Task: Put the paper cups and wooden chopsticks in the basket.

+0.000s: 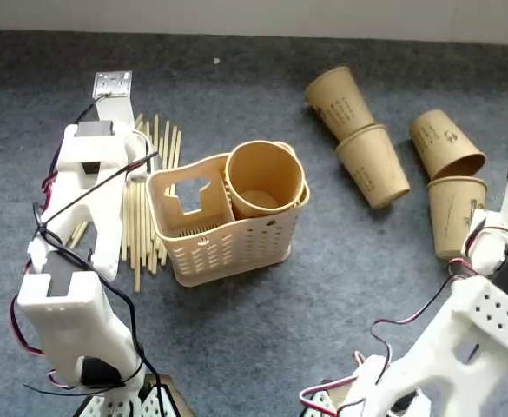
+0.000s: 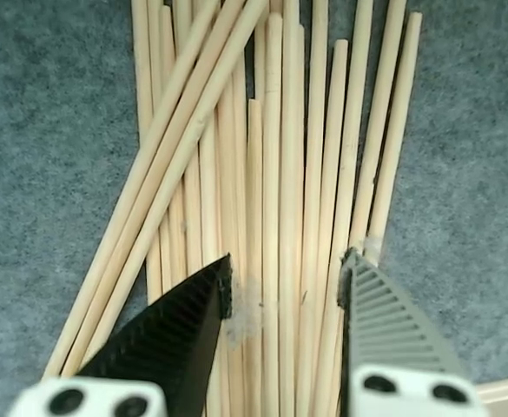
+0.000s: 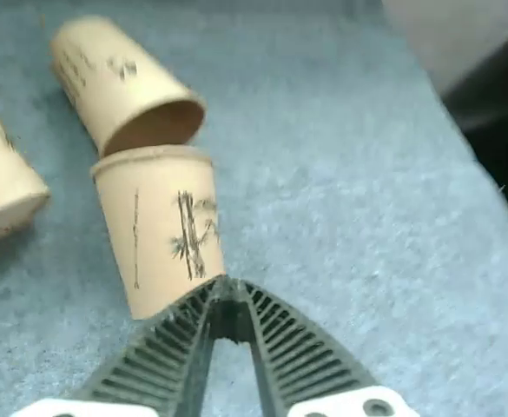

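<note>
Your left end effector [image 2: 288, 269] is spread over the wooden chopsticks [image 2: 271, 130] at the high view's left. Your right end effector [image 3: 230, 294], pressed together, sits just beside a toppled paper cup [image 3: 158, 226].

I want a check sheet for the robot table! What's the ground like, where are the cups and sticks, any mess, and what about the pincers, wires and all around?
Surface: grey carpet.
Job's things: cream basket with one paper cup upright inside; four paper cups lying on their sides on the right arm's side; wooden chopsticks piled on the left arm's side.
Clutter: small metal plate beyond the chopsticks.
Pincers: left pincer open over the chopsticks; right pincer shut, close to one lying cup's base.
Cables: red and black wires along both arms.
Surroundings: pale wall behind the carpet.
</note>
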Tool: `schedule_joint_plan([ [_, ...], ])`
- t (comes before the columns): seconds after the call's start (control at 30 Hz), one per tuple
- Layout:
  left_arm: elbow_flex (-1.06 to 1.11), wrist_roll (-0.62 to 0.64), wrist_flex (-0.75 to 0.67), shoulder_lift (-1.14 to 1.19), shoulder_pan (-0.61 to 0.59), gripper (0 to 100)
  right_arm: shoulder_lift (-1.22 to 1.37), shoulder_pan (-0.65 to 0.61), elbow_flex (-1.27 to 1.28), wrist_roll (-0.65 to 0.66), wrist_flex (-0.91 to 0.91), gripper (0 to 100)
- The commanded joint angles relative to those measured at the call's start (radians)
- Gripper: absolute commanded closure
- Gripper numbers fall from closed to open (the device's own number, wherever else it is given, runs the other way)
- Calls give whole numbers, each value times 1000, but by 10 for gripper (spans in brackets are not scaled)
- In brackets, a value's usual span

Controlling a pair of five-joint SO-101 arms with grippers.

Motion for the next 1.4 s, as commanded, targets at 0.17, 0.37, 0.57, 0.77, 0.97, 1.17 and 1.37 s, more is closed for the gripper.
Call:
schedule_joint_plan([
  [0.17, 33, 3, -52, -16, -4, 778, 407, -67, -166, -238, -119, 847],
  [0.37, 36, 3, -52, -16, -4, 778, 684, -166, -593, -376, -16, 847],
  [0.57, 30, 2, -52, -16, -4, 778, 883, -216, -954, -376, 237, 847],
  [0.77, 38, 2, -95, -16, -2, 778, 938, -128, -987, -215, 503, 847],
  [0.97, 36, 2, -101, -15, -2, 779, 947, -38, -886, -60, 506, 847],
  [1.17, 38, 3, -97, -15, -2, 779, 957, -16, -605, 66, 374, 847],
  [1.37, 38, 3, -97, -15, -2, 779, 955, 35, -355, 157, 228, 869],
])
